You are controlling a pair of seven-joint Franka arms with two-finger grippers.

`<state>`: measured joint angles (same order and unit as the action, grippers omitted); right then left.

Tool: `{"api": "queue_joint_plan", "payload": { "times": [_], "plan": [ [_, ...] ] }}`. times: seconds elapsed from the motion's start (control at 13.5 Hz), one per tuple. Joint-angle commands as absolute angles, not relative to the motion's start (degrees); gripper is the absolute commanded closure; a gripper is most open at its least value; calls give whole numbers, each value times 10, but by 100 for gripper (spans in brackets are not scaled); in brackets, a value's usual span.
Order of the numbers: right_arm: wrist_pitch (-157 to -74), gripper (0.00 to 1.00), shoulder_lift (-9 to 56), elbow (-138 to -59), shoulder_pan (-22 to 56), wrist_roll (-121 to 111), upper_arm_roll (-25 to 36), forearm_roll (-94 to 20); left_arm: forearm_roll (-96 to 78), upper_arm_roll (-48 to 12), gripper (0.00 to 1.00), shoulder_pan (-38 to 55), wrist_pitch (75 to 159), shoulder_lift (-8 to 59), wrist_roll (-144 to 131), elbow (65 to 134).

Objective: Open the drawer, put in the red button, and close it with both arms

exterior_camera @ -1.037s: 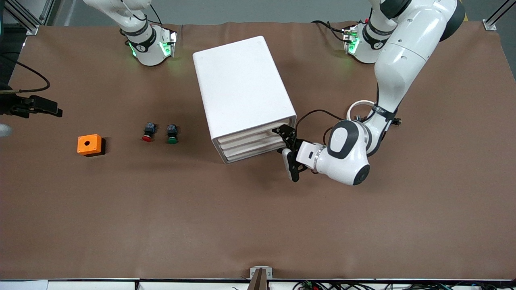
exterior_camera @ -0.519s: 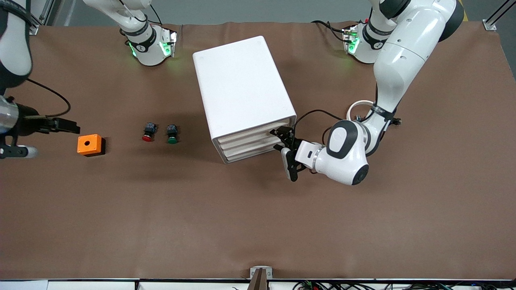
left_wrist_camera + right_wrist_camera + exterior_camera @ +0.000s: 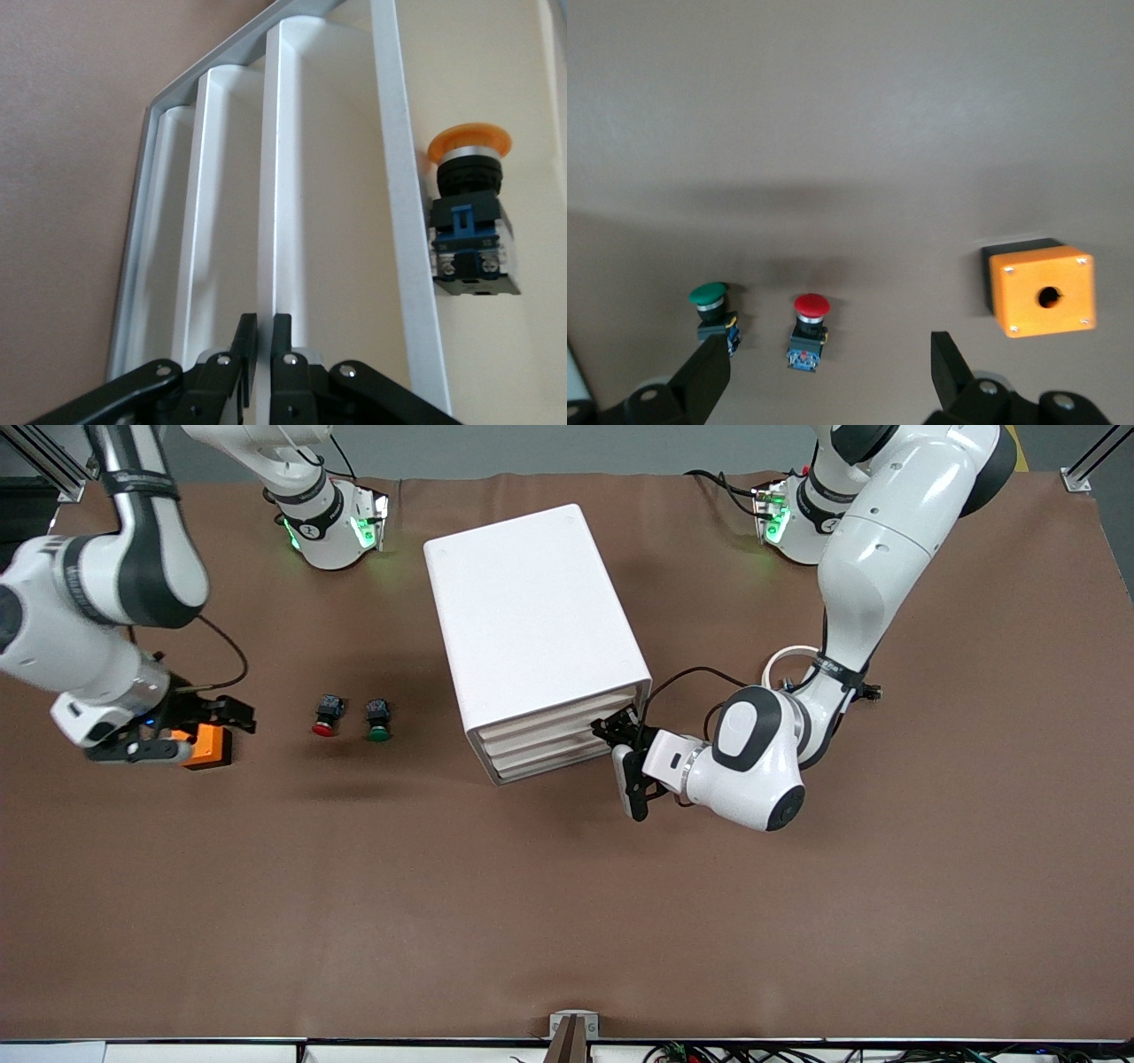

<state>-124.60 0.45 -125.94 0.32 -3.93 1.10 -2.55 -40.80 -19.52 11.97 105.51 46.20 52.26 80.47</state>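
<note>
The wide, shallow white plastic drawer point(image 3: 567, 732) sits pushed into the white rounded box cabinet point(image 3: 532, 629), 1 of 3 stacked alike, near the middle of the brown bench point(image 3: 567, 903). The left gripper point(image 3: 620, 731) is pinched closed on a drawer front's edge at the cabinet's corner toward the left arm's end; which level is unclear. The small red-capped push-button on a black body point(image 3: 326, 715) lies beside a green-capped button point(image 3: 378, 720). The right gripper point(image 3: 199, 722) hangs with fingers spread over the orange cube point(image 3: 211, 746).
</note>
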Motion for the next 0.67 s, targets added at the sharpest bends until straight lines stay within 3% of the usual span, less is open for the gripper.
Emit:
{"api": "queue_joint_plan", "payload": {
  "times": [0.0,0.15,0.59],
  "plan": [
    [-1373,0,-35,-1389,34,-44,11,-33,-385,-189,100,127,1058,466,526,791],
    [-1453,0,-29,-1448,47,-33,11,-33,-384,-184,99,127,1060,466,526,785],
    [-1561,0,6,-1523,72,37,12,-41,-366,-164,99,127,1060,462,526,759]
  ]
}}
